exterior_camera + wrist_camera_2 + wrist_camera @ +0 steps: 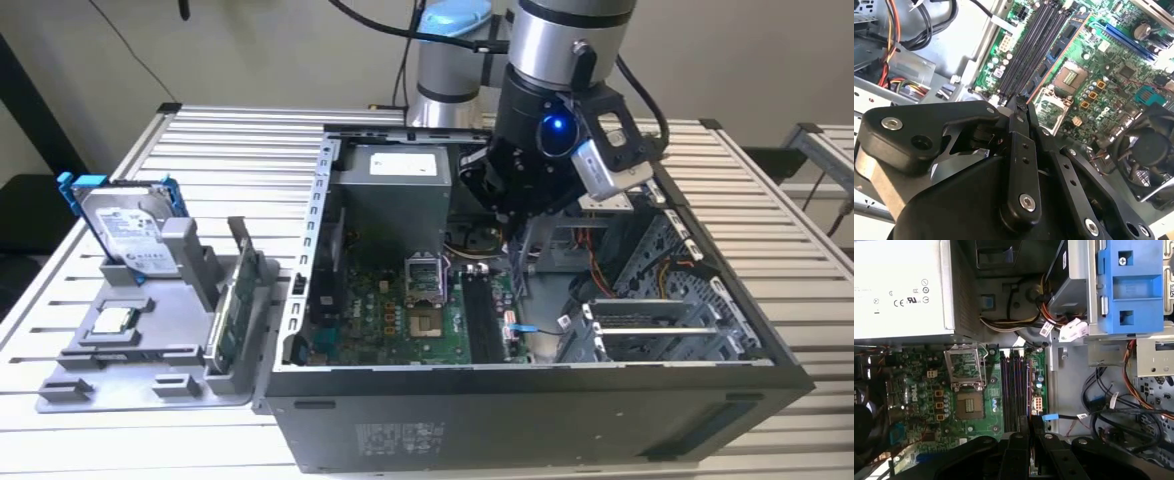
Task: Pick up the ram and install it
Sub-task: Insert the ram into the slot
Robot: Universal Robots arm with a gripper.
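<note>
Claw (1018,104) is clamping the ram (1029,426) edge-on between its fingertips, as we are seeing. Across the exterior view, we are seeing the parts tray (120,350), then the memory slots (478,315) below the held ram.

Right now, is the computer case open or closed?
Open. The case has no side panel on top; the motherboard lies exposed, and the gripper hangs inside above it.
</note>
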